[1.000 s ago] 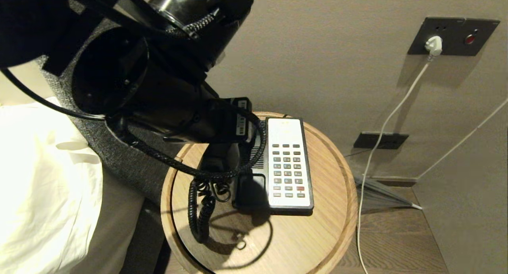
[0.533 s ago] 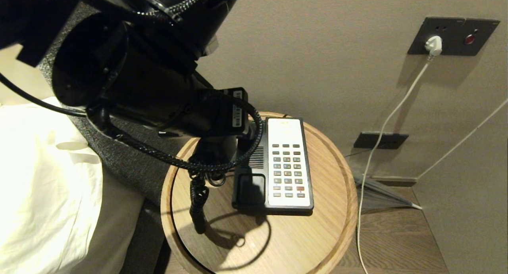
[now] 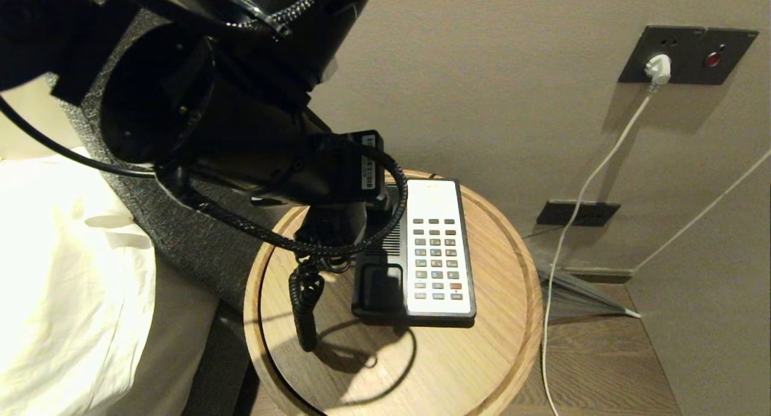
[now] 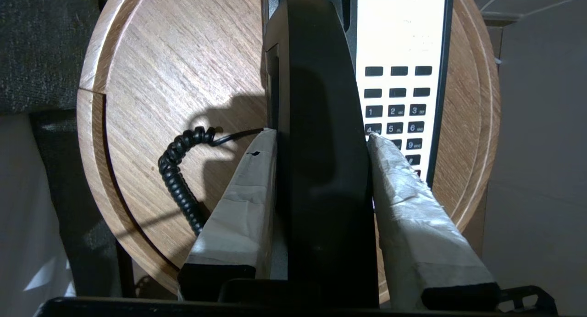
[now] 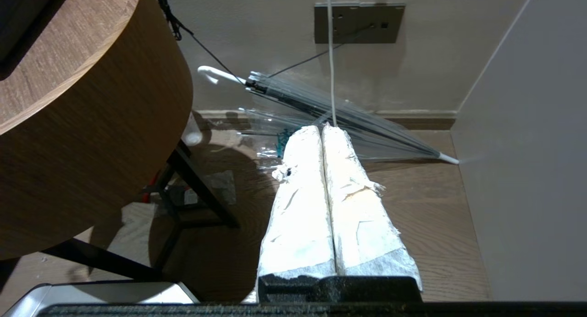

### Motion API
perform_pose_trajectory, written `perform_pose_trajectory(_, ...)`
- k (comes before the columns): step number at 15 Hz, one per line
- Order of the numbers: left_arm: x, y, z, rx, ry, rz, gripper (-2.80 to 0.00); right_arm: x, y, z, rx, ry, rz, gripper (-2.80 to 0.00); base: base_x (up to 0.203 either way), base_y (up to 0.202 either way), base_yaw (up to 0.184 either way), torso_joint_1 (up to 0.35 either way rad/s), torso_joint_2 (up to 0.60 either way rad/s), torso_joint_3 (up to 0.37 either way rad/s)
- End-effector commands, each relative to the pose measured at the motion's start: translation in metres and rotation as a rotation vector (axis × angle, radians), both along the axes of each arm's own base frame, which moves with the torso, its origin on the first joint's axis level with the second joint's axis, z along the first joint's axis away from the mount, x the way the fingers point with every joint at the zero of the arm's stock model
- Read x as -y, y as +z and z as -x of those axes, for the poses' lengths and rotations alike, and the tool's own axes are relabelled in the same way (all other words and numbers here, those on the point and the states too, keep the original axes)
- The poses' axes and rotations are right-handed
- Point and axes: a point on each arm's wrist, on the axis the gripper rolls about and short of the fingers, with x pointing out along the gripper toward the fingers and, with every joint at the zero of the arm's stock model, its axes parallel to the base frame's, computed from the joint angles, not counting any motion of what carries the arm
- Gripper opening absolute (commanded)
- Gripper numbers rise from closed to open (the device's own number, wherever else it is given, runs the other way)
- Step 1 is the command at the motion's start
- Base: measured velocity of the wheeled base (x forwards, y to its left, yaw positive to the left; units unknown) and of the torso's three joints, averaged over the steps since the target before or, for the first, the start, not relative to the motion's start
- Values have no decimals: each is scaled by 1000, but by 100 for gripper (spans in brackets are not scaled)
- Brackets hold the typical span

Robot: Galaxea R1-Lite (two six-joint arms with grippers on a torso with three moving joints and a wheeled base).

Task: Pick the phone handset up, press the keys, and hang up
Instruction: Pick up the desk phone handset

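Note:
My left gripper (image 4: pixel 319 134) is shut on the phone handset (image 4: pixel 316 55), with a taped finger on each of its long sides. The black receiver hangs lengthwise over the left half of the phone base (image 3: pixel 440 317). I cannot tell if its far end touches the base. Beside it the keys (image 3: pixel 437 256) sit bare in the white faceplate, one of them red. The lower cradle recess (image 3: pixel 379 286) is uncovered. The coiled cord (image 3: pixel 304 298) hangs in a slack curve. In the head view my left arm (image 3: pixel 241 145) hides the gripper and handset. The right gripper (image 5: pixel 323 126) hangs shut beside the table.
The phone stands on a round wooden side table (image 3: pixel 494 368) with a raised rim. A bed with white linen (image 3: pixel 66 271) lies to the left. A clear folded umbrella (image 5: pixel 367 124) lies on the floor by the wall. A white cable (image 3: pixel 578 211) hangs from the wall socket.
The coiled cord still hangs in a slack curve. My left arm has shifted slightly while still holding the handset.

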Motion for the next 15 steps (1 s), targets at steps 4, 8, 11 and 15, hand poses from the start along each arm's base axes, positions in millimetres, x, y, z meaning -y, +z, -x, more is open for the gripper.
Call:
perform_pose_trajectory(4,2,2,-2,21,5,23,-280,0,0,0,-1,1,1,-280,0,0,0,0,0,0)
perform_pose_trajectory(8,-1,5,-1,27,9,33,-280,0,0,0,-1,1,0,-280,0,0,0,0,0,0)
perform_pose_trajectory(11,2,5,-4,40,7,43,-280,0,0,0,-1,-1,0,-280,0,0,0,0,0,0)
perform_pose_trajectory(15,4,6,-6,53,5,55,-280,0,0,0,-1,1,0,-280,0,0,0,0,0,0)
